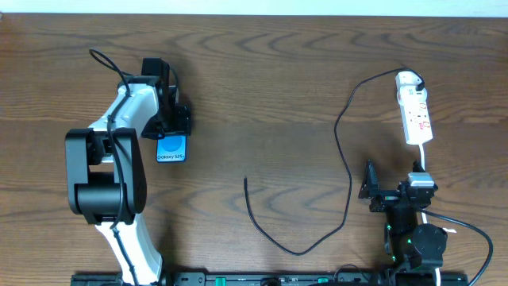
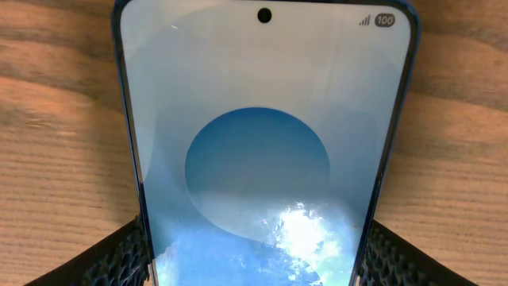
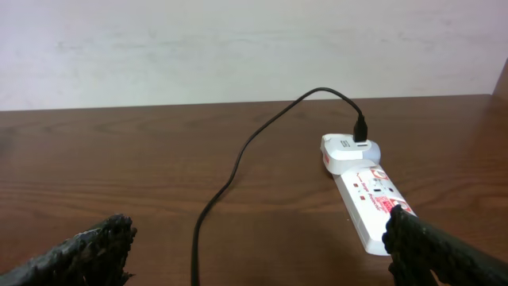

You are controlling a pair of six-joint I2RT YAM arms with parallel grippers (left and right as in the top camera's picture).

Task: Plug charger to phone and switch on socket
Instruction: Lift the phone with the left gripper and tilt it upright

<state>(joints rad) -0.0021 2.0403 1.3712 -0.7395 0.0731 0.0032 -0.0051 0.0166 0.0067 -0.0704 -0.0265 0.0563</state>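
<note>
Overhead, phone (image 1: 171, 149): flat on the desk (image 1: 262, 71) at about 9 o'clock, screen lit, no cable at it.
Overhead, left gripper (image 1: 169, 127): set over the phone's 12 o'clock end.
Overhead, socket (image 1: 416, 111): at 2 o'clock, lying lengthwise toward 12.
Overhead, charger (image 1: 347, 171): leaves the socket's far end and loops down toward 6 o'clock. Free plug (image 1: 246, 181) bare on the desk near centre, well apart from the phone.
Overhead, right gripper (image 1: 394, 184): at 5 o'clock, just below the socket, carrying nothing.
Left wrist, grip: pads (image 2: 119, 254) against both long edges of the phone, so closed on it. Judged a hold, with the phone seemingly not lifted.
Right wrist, gripper: spread wide, fingers (image 3: 79, 253) at the frame's 7 and 5 o'clock, nothing between.
Right wrist, socket: cable seated in a white adaptor (image 3: 349, 151) at the far end. Switch position too small to tell.
Done: phone secured, apparently.
Left: fetching the free plug, seating it in the phone, pressing the socket switch.
</note>
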